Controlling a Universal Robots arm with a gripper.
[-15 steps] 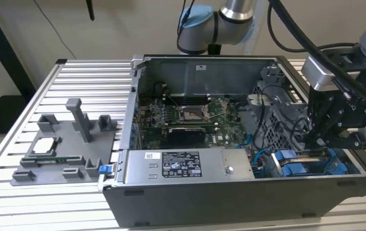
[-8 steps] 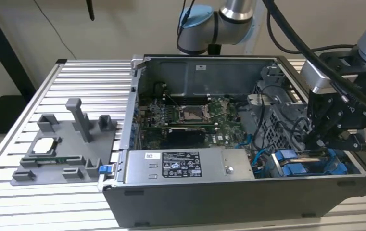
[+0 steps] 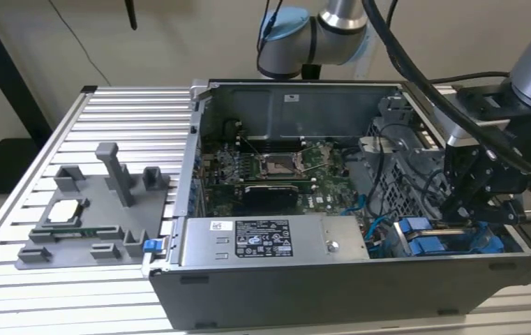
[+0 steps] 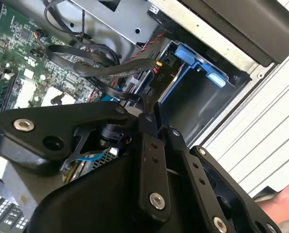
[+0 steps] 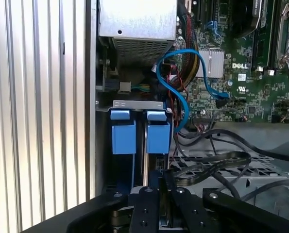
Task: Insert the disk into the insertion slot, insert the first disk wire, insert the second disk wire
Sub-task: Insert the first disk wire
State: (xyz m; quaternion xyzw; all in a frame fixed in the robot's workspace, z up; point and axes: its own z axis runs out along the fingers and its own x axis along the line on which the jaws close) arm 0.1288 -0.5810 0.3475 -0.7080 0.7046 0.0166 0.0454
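I see my hand (image 3: pixel 460 213) low inside the computer case (image 3: pixel 340 293), right above the blue disk (image 5: pixel 147 138) sitting in the insertion slot (image 5: pixel 134 104). Its fingers look clenched on a black plug (image 4: pixel 159 77).

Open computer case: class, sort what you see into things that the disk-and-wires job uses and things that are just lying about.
Belongs to the job:
gripper
insertion slot
blue carrier frames sitting in that slot
black wires beside the gripper, probably

Just lying about:
power-supply box
motherboard
grey fixture tray outside the case
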